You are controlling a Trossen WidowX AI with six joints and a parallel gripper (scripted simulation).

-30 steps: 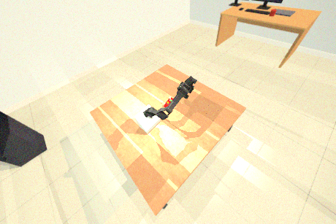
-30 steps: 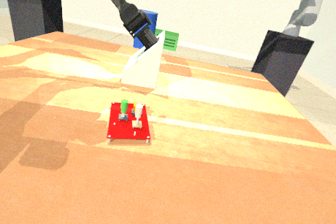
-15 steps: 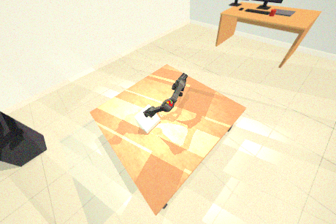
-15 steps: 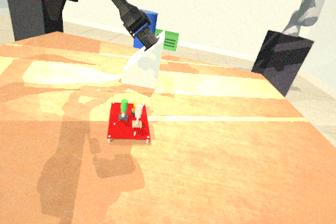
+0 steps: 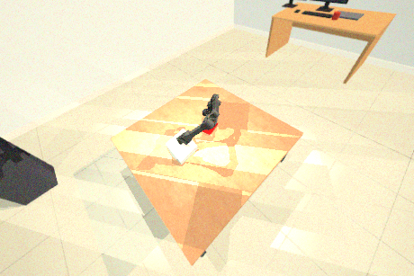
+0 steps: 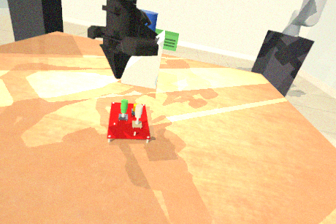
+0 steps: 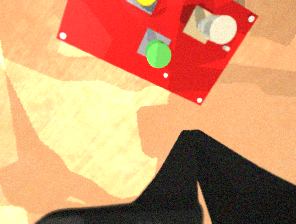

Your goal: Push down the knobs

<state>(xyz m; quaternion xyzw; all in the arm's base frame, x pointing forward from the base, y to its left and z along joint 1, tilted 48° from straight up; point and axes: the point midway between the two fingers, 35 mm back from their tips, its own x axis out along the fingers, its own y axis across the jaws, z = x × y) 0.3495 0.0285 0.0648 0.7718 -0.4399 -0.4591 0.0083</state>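
Observation:
The red circuit board (image 5: 210,130) (image 6: 118,130) (image 7: 95,30) stands on short legs. A green knob (image 6: 124,106) (image 7: 158,54) stands over a grey potentiometer (image 6: 123,117) (image 7: 145,41), and a white knob (image 6: 139,111) (image 7: 223,30) over a beige potentiometer (image 6: 137,125) (image 7: 193,31). Both knobs stand high, with a narrower part visible beneath each in the exterior view. A yellow part (image 6: 135,107) (image 7: 146,1) sits behind the white knob, partly hidden. My gripper (image 6: 117,77) (image 7: 190,138) is shut and empty, pointing down, apart from the board and above it, on the green knob's side in the wrist view.
The wooden table (image 5: 216,217) (image 6: 237,161) carries a white wedge-shaped block (image 5: 181,155) (image 6: 142,71) behind the board, near the arm's base. Small pins stand on the board, one (image 6: 134,133) (image 7: 226,48) close to the white knob. A blue cylinder (image 6: 151,19) and green panel (image 6: 171,41) are farther back.

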